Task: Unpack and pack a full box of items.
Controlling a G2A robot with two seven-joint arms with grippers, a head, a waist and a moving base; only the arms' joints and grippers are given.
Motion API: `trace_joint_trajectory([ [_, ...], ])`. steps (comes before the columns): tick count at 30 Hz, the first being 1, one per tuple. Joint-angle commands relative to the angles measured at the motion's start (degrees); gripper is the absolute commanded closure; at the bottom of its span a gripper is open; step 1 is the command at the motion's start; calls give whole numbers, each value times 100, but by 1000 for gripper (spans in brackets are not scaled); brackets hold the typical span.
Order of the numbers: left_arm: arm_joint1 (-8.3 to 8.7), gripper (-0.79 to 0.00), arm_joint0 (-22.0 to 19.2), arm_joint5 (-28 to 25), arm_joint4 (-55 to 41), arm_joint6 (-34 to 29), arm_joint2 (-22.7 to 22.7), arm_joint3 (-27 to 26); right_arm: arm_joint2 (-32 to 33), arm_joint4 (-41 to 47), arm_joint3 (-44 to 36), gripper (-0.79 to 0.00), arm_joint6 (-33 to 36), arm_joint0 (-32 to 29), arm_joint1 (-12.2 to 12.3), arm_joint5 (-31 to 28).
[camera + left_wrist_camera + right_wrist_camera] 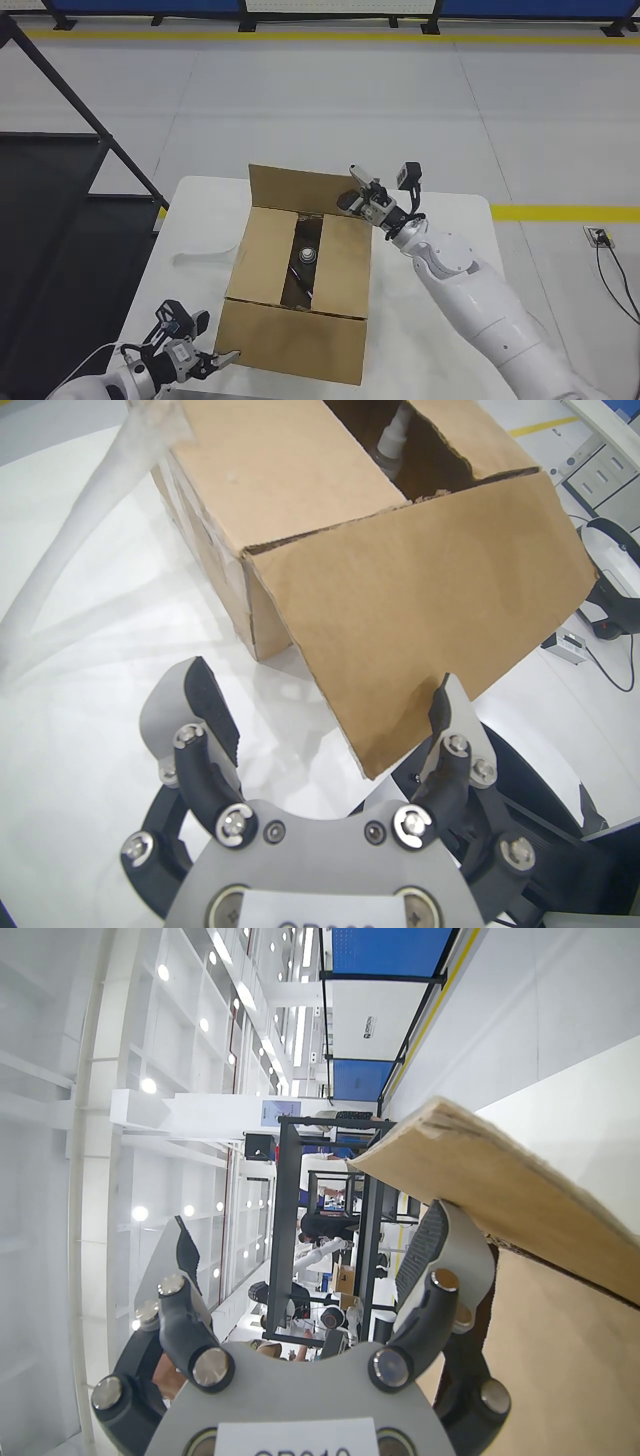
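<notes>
Count: one cardboard box (pixel 262 258), one bottle (pixel 392 437) seen inside it, one translucent strip (pixel 75 550), two grippers.
Box: at the middle of the white desk (pixel 440 230), four flaps in all.
Top flaps: two, left and right, folded nearly flat, with a narrow gap between them running near to far.
Far flap (pixel 295 188): standing up.
Near flap (pixel 290 342): folded outward and sloping down past the near wall.
Contents: white-capped bottle upright in the gap, with something dark just beside it, too shadowed to identify.
Strip: crumpled on the desk just left of the box, one end rising by the middle of the box's left side.
Left gripper (pixel 324 672): released, fingers spread wide at the near left corner of the box. Loose corner of the near flap hanging between the fingers, one fingertip (pixel 445 695) right at the flap's edge, not clamped on it.
Right gripper (pixel 307 1213): released, fingers spread wide at the far right corner of the box. One finger (pixel 425 1248) up against the edge of the far flap, the other out in open air.
Writing: white sticker on the base of each gripper, print cut off and not legible.
</notes>
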Motion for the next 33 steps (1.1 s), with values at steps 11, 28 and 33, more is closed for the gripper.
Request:
trace_joint_trajectory([
  [11, 2, -785, 7, -5, 2, -2, -5, -8, 2, -4, -7, -785, -31, -5, 2, 6],
  [28, 18, -785, -10, 134, 123, 99, 205, -24, 97, -497, 29, -785, -967, 139, -191, 475],
  [33, 42, -785, -42, 119, 187, 141, 204, -4, 100, -596, 369, -785, -1656, 329, -326, 644],
])
